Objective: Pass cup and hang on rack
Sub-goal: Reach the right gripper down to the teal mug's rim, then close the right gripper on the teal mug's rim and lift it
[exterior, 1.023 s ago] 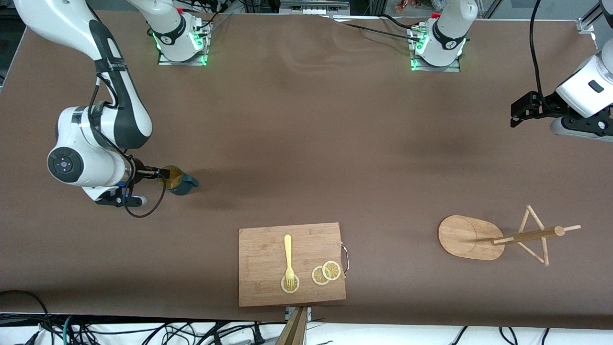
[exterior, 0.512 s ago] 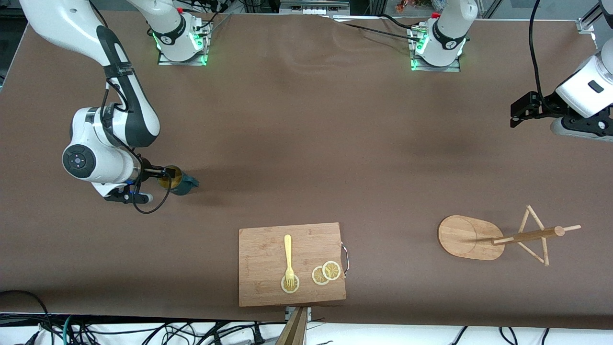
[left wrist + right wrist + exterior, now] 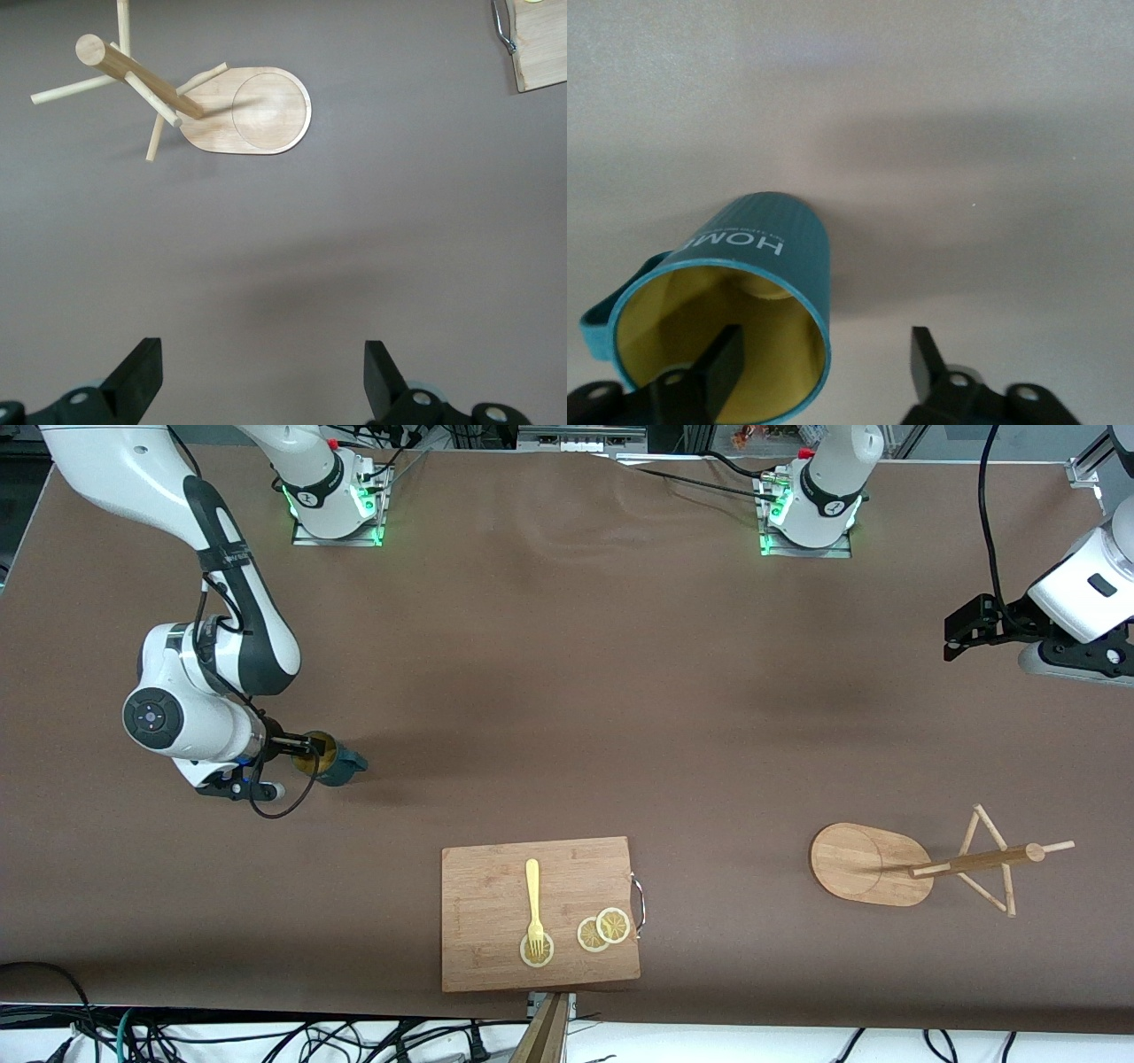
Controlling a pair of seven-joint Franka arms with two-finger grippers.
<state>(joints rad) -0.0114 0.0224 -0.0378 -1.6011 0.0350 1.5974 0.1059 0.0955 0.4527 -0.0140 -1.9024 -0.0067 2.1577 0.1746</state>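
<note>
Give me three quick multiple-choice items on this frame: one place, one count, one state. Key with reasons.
1. Where is the fork?
A. on the cutting board
B. in the cup
C. on the rack's base

2. How many lemon slices lie on the board?
A. one
B. three
C. five

3. How do the right claw's fingers stand?
A. one inside the cup, one outside its wall
B. both outside it
C. around its handle

Key: A, its tines rest on a slice there; B, two overlap, one sits under the fork; A, the right wrist view shows them straddling the rim.
</note>
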